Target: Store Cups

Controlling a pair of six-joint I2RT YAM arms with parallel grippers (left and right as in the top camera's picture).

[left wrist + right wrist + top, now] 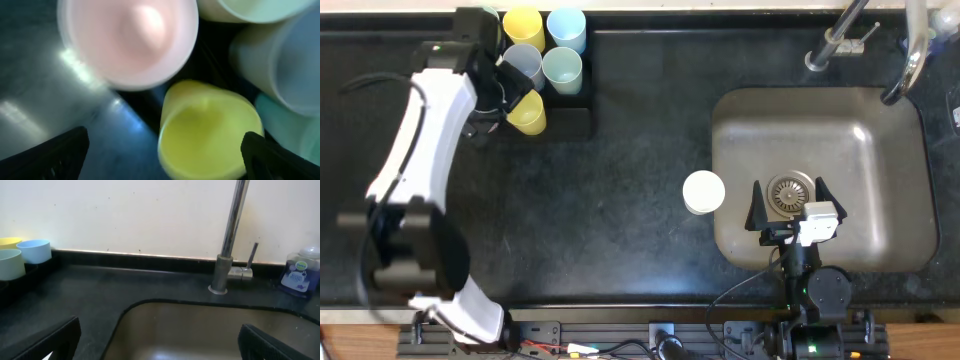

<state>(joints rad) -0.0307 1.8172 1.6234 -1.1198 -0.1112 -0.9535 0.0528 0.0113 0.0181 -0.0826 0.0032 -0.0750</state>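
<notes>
While the left gripper (pixel 162 157) hangs over the black tray (pixel 570 120) at the counter's (pixel 620 230) back left corner, its fingers stand wide apart with a yellow cup (pixel 210 130) between them; a pink cup (pixel 127 40) stands just beside that one; a blue cup (pixel 566 25) and a mint cup (pixel 562 68) stand farther back in the tray; a white cup (pixel 703 192) stands on the counter just beside the sink (pixel 880 240); the right gripper (pixel 790 203) hovers over the sink, fingers spread.

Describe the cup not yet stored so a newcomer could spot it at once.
Find the steel sink on the right of the black counter. Just off its left rim sits a white cup. It stands alone; the coloured cups crowd a tray at the back left.
</notes>
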